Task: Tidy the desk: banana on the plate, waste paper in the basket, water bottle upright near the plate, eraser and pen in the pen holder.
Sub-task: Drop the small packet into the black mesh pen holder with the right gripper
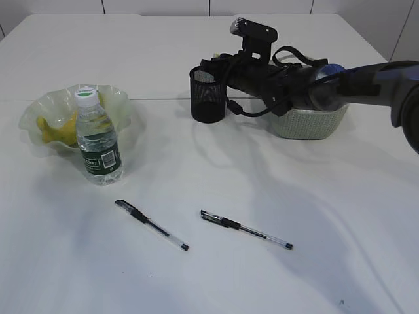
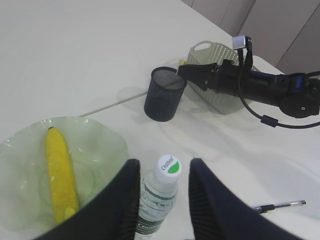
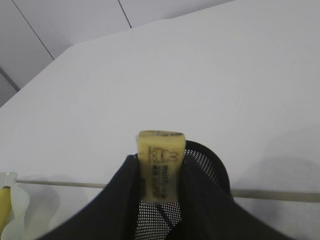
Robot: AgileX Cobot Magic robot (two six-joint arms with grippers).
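Step in hand: eraser into pen holder. The right end effector (image 3: 160,200) is pinching the eraser (image 3: 161,162) between its two pads, the yellowish block standing up out of the grip, printed face toward the wrist camera. It is hovering directly over the mouth of the black mesh pen holder (image 1: 207,95), which is standing on the bench (image 1: 262,170) just beside the woven basket (image 1: 308,121).

The left end effector (image 2: 160,200) is raised high above the bench with its jaws partly open; in the left wrist view I see the water bottle well below the pads, so I judge it is not gripping. Bottle is standing upright, touching or just in front of the plate (image 1: 39,108), with the banana (image 2: 61,175) lying on that plate.

Still outstanding: two pens (image 1: 152,225) (image 1: 245,229) lying flat on the bench, well apart from the holder. Waste paper is not visible in any view; cannot tell whether it is in the basket.

Next move, as I judge it: spreading the right jaws so the eraser is dropping inside the rim, keeping it centred to avoid catching the mesh edge.
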